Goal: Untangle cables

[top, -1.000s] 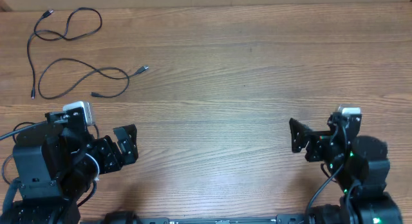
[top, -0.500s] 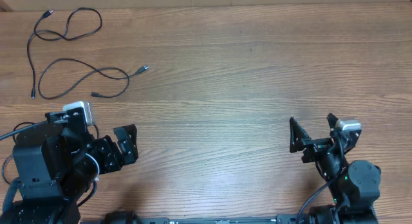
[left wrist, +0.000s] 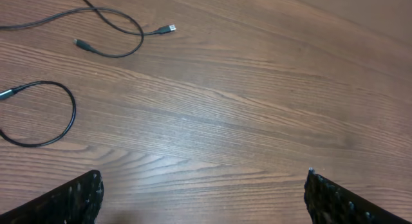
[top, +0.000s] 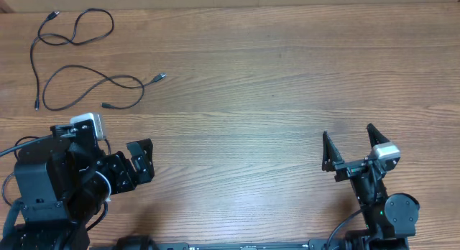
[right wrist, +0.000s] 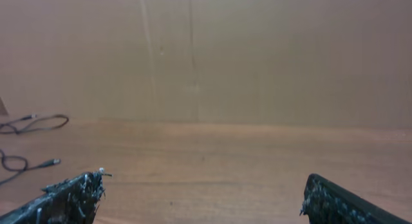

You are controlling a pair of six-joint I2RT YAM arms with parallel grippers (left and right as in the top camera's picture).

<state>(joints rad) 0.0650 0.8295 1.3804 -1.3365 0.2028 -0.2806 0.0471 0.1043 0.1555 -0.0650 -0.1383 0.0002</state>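
Nearest me, both wrist views cut my fingers off at the bottom edge, but the left fingers (left wrist: pixel 67 199) and, well to their right, the right fingers (right wrist: pixel 344 201) stand spread wide and hold nothing. Beyond the left fingers, well apart from them, the cables (top: pixel 108 77) lie in loose loops on the table (top: pixel 251 85). The left wrist view crops them; overhead shows two whole and a third partly hidden by my left arm. I cannot tell where the cords cross.

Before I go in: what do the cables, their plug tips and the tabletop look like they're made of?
Cables: thin black cords, probably with a rubber or plastic jacket, matte, lying in soft loose loops. Plug tips: silvery, likely metal, bright against the wood. Table: wood or wood-look laminate, with grain lines and a low sheen; I cannot tell which.
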